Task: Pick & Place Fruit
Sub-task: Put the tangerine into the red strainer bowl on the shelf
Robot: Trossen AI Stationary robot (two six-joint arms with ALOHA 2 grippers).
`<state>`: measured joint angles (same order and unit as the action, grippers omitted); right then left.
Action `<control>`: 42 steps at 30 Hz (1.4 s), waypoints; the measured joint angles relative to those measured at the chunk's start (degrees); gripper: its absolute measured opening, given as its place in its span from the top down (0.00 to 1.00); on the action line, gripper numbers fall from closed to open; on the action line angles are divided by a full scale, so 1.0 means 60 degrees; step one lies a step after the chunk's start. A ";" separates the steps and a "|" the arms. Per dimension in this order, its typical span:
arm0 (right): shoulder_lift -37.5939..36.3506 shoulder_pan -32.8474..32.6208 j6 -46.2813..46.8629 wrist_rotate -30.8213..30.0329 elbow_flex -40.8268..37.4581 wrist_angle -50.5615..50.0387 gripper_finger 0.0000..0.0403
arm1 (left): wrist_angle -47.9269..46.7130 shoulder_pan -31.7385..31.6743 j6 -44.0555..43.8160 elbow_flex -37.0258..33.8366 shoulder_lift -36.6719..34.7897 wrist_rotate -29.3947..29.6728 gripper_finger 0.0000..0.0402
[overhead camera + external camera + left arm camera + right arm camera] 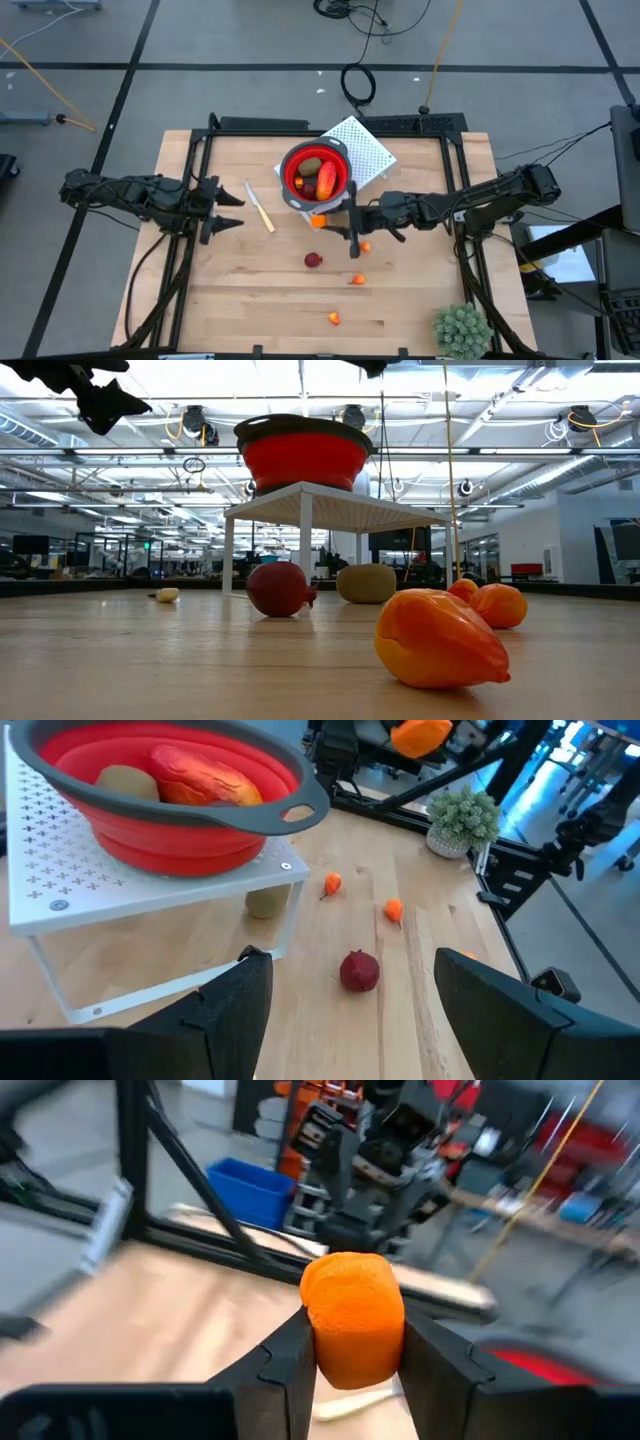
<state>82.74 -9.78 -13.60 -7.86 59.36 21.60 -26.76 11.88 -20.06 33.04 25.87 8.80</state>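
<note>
**Right arm has an orange piece, bowl is just beside it on the far-left**

Left to right across the table:

- Left gripper [228, 208] sits over the left part of the table, jaws standing wide, nothing between them. I leave it parked. The cream-handled knife [260, 208] lies just right of it, not fruit.
- Red bowl [316, 175] stands on the white perforated stand [368, 150], far-centre. It already holds an olive-brown oval and a red-orange piece; another olive oval [267, 901] lies on the wood under the stand.
- Right gripper [350, 1348] is clamped narrow on an orange fruit piece [352, 1330]. In the high view it hangs at the near rim of the bowl.
- What the drop turns on: bowl centre lies toward the far side and slightly left of the held piece, and higher than the table because of the stand. My read: the piece is at the rim, not yet over the opening.
- Right arm is clearly the nearer one to the bowl.
- Still loose on the wood, near side: dark red ball [313, 260], plus small orange bits [359, 280] to its right and nearer.
- Spiky green plant ball [462, 328] sits at the near-right corner, ignore.
</note>
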 joint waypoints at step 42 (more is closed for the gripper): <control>0.0000 0.2069 0.1791 -0.1019 0.0187 -0.1519 0.71 | 0.4969 0.0000 -0.2531 0.0000 0.3997 0.1563 0.31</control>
<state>82.74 2.64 -2.85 -13.97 60.48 12.49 3.05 11.88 -35.24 33.04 49.85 18.17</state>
